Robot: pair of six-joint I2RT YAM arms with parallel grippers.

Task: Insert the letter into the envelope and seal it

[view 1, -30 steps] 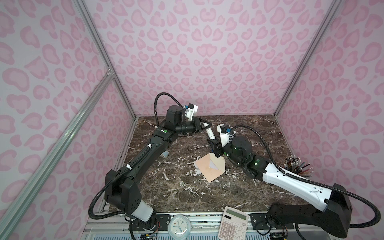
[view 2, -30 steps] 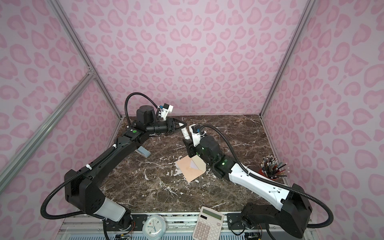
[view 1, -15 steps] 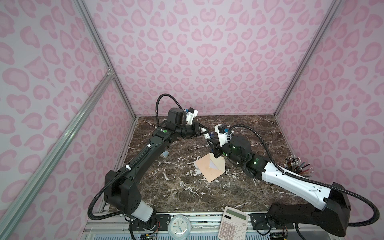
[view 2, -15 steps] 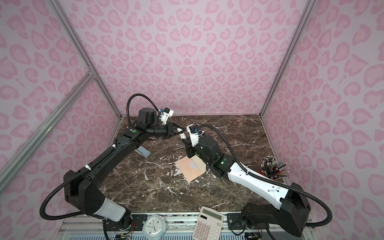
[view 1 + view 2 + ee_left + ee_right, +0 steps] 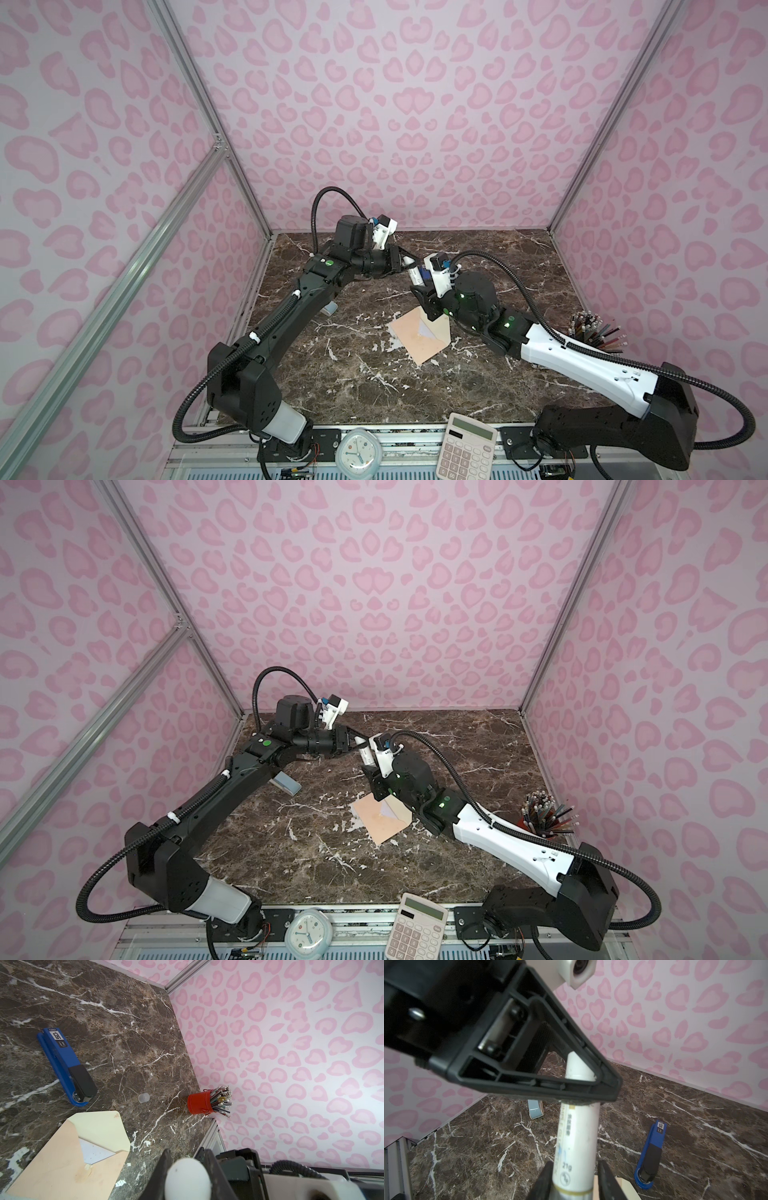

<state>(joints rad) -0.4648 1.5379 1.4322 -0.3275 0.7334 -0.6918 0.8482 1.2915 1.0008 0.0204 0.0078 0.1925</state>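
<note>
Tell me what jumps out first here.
Over the back middle of the table, the left hand grips a white glue stick whose other end sits in the jaws of the right hand. Just in front lies the envelope, flap open, the letter peeking out.

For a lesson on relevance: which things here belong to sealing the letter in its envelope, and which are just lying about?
Belong to the job:
envelope
letter, tucked inside
glue stick

Lying about:
stapler
pencil pot
calculator
clock
</note>
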